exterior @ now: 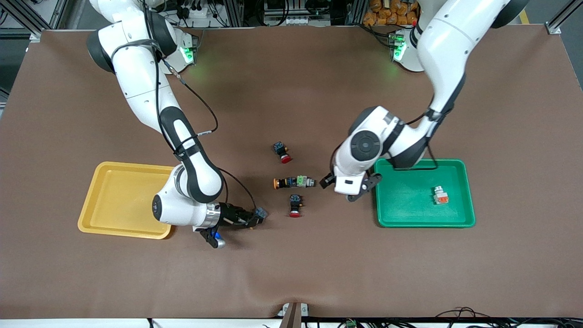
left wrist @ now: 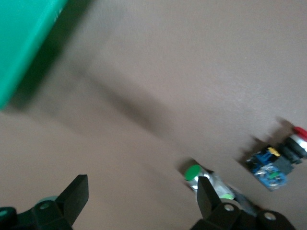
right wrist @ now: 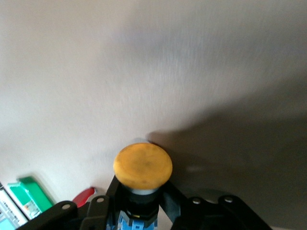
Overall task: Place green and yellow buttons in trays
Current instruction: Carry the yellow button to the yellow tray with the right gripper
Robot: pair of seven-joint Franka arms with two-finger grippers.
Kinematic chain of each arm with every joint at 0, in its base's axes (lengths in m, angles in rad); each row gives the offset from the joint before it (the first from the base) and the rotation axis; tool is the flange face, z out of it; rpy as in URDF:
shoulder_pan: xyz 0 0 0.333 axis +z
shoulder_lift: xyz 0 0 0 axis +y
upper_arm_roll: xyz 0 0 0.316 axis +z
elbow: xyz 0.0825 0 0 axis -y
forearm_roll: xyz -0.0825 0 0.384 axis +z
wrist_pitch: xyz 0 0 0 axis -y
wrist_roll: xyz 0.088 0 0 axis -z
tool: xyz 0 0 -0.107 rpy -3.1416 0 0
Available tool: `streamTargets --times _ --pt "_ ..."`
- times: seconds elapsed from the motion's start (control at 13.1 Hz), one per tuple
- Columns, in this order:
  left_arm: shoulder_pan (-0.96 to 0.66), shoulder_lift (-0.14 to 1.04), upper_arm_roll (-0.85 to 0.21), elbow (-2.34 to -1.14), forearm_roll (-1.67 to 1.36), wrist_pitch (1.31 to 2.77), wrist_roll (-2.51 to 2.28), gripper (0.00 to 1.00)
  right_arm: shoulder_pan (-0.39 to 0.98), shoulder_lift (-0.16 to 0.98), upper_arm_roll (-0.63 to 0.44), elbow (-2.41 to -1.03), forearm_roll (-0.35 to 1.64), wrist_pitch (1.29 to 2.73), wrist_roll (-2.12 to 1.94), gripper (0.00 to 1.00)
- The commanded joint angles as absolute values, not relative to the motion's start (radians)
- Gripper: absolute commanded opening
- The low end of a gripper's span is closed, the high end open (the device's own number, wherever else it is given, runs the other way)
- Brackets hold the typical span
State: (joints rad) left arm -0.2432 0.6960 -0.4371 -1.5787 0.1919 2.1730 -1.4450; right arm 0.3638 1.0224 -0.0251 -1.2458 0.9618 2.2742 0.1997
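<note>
Our right gripper [exterior: 255, 217] is clenched on a push-button with a round orange-yellow cap [right wrist: 143, 166] and black-blue body, over the brown worktop [exterior: 291, 273] just beside the shallow yellow plastic tray [exterior: 105, 200], where we judge it belongs. Our left gripper [exterior: 350, 187] hangs released beside the shallow green plastic tray [exterior: 410, 218], which holds one whitish-grey square button with an orange face [exterior: 440, 196]. A second yellow-capped button [exterior: 283, 183] and a round green-capped one [exterior: 302, 181] lie end to end mid-worktop, between two red-capped buttons [exterior: 282, 152].
</note>
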Motion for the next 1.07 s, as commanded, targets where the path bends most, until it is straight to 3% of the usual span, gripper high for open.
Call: streamTargets --times 0.0,0.38,0.77,1.0 --pt "-0.299 0.744 -0.420 -1.511 0.193 2.181 -1.615 1.00 0.342 0.974 -0.049 -1.269 0.913 2.249 0.184 0.00" --pt "-0.422 0.759 -0.304 -1.508 0.193 2.301 -1.929 1.00 0.267 0.865 -0.110 -1.267 0.792 1.901 0.189 0.00" --pt "-0.543 0.793 -0.216 -1.497 0.193 2.327 -2.111 1.00 0.236 0.838 -0.294 -1.250 0.727 1.602 0.008 0.00" --pt "-0.581 0.813 -0.200 -1.499 0.216 2.368 -2.212 1.00 0.238 0.839 -0.450 -1.250 0.727 1.504 -0.168 0.00"
